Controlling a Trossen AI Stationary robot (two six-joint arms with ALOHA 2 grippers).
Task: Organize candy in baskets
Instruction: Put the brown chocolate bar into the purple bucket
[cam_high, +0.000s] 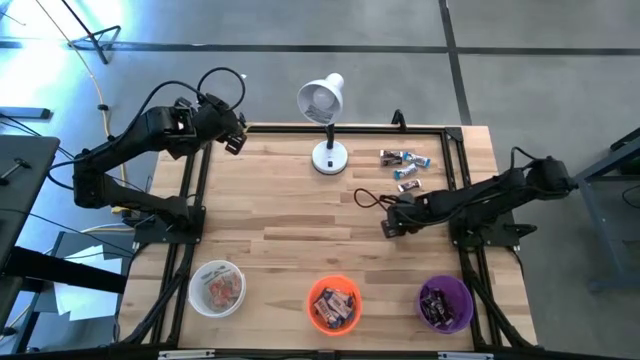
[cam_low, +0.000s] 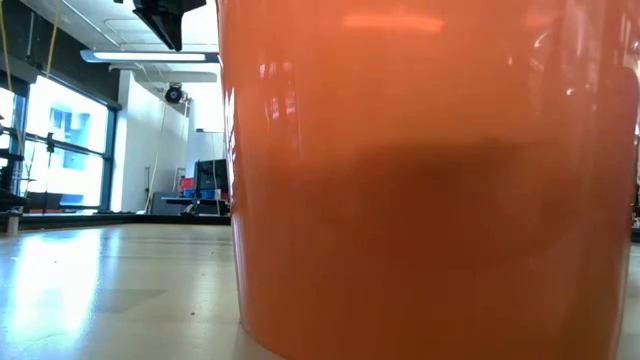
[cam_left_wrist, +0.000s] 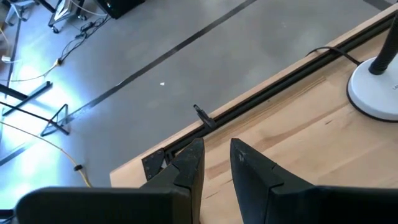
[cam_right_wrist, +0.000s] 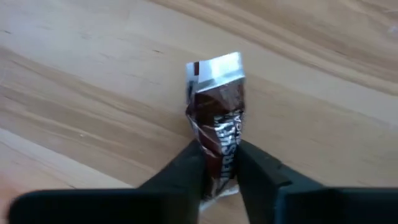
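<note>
White (cam_high: 217, 288), orange (cam_high: 334, 304) and purple baskets (cam_high: 445, 304) each hold candy (cam_high: 334, 306)

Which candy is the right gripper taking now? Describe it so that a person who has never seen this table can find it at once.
Start at the white desk lamp at the table's far edge and go to the right arm, whose right gripper is down on the wood. Between its fingers is a dark brown candy with silver ends. Unlike the loose candies lying in a group beyond it, this one lies alone and is about to be gripped.

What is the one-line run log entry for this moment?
right hand: closing on brown-wrapped candy bar | left hand: idle at far-left wooden table corner
</note>
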